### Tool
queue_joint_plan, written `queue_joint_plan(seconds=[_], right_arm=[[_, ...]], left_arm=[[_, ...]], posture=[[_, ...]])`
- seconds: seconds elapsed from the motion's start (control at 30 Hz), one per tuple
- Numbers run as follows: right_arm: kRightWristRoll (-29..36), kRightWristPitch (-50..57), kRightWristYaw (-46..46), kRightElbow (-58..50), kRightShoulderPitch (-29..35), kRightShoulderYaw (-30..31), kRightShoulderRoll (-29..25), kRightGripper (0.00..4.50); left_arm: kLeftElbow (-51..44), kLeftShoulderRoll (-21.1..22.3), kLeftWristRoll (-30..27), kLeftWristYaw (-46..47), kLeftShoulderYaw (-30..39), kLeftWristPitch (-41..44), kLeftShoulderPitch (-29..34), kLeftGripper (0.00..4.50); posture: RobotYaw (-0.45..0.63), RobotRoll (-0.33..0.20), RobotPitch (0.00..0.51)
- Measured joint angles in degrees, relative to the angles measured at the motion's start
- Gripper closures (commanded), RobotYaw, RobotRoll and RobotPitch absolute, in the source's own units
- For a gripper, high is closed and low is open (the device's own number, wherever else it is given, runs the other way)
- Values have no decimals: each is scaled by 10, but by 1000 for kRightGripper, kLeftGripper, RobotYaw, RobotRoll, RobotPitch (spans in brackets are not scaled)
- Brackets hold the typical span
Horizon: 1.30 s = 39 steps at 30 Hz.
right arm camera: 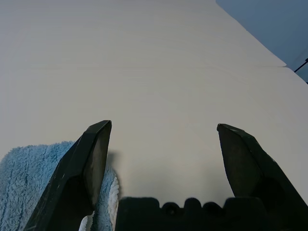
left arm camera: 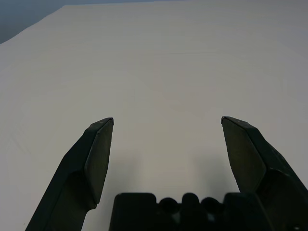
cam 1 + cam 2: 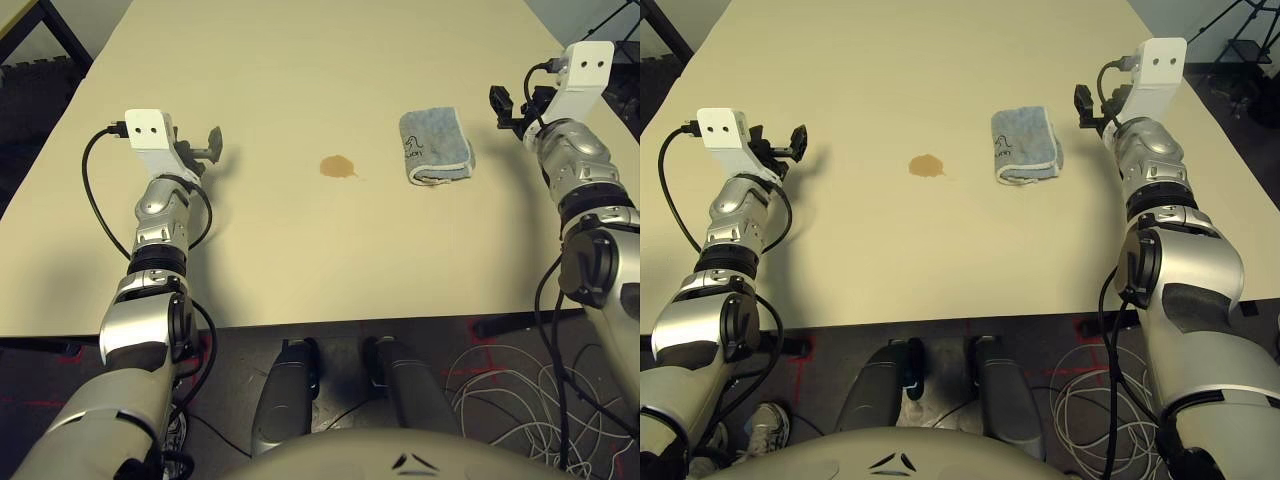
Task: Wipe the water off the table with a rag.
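Bright even light, soft shadows, sharp.

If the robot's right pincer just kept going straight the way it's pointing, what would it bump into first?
Probably nothing. The right pincer is open, and ahead of it lies only bare table. The rag sits off to one side by one finger, so it would likely slide past it.

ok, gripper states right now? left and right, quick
Left gripper: open, holding nothing, over bare table.
Right gripper: open, holding nothing, beside the rag.
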Motion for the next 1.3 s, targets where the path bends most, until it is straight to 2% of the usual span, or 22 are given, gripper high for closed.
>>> queue_joint_plan(seconds=[0.3, 0.5, 0.67, 0.83, 1.07, 1.3], right_arm=[[-1, 5, 4, 0, -3, -1, 3, 69], [45, 123, 43, 9, -60, -42, -5, 69], [48, 281, 118, 18, -101, -41, -36, 69], [25, 407, 193, 21, -114, -3, -58, 69], [-9, 432, 227, 21, -113, 30, -58, 69], [-33, 444, 242, 21, -100, 47, -64, 69]], left_arm=[[0, 0, 0, 0, 0, 0, 1, 0], [-1, 21, 0, -54, -11, 9, -11, 0], [-3, 67, -18, -173, -12, 59, -70, 0], [-37, 104, -44, -356, -31, 151, -92, 0], [-101, 136, -46, -529, -81, 261, -91, 0], [-152, 164, -46, -604, -107, 336, -81, 0]], posture=[[64, 0, 201], [67, 0, 209], [68, 0, 223], [83, 0, 228], [100, 0, 232], [111, 0, 231]])
